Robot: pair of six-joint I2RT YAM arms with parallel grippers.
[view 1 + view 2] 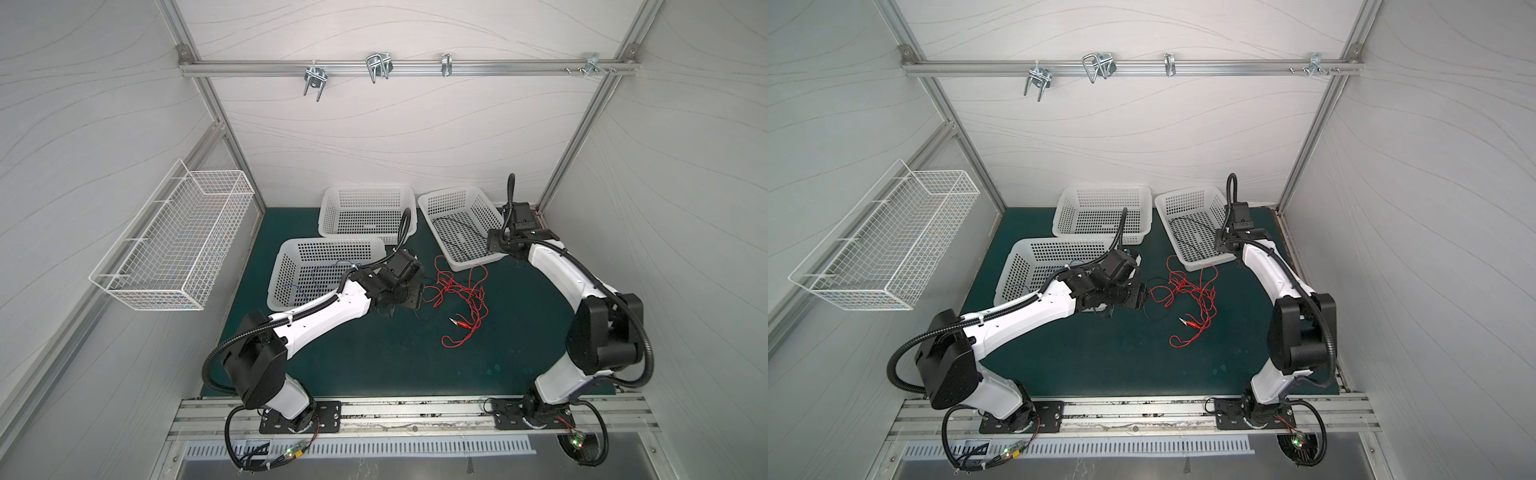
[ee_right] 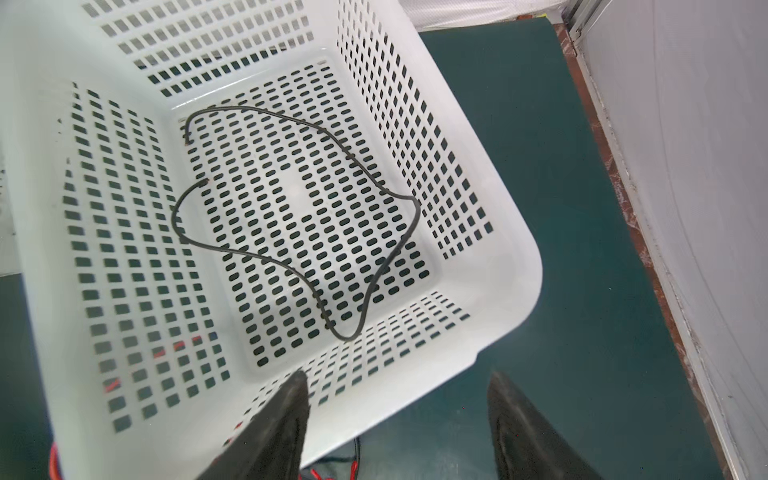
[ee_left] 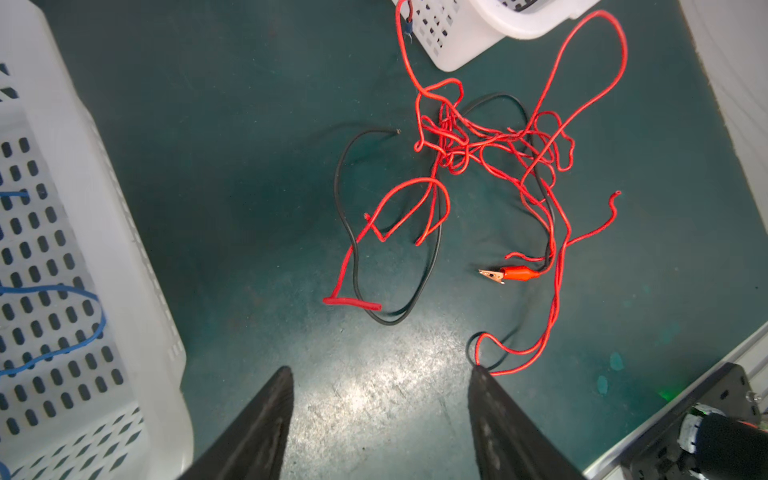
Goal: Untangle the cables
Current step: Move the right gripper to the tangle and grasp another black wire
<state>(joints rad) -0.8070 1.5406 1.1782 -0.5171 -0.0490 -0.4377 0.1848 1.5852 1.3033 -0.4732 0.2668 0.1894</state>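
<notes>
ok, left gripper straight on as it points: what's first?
Likely the black cable loop on the mat, ahead of the left gripper, beside a red cable end. Depth unclear; the mat may come first.

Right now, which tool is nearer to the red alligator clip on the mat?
Left. The left tool hangs over the mat, near the red alligator clip. The right tool is farther away, above the corner of a white basket.

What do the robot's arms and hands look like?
The left arm and right arm have white shells, black joint housings and a black ribbed hose alongside. The left hand and right hand each end in two dark, tapering fingers.
</notes>
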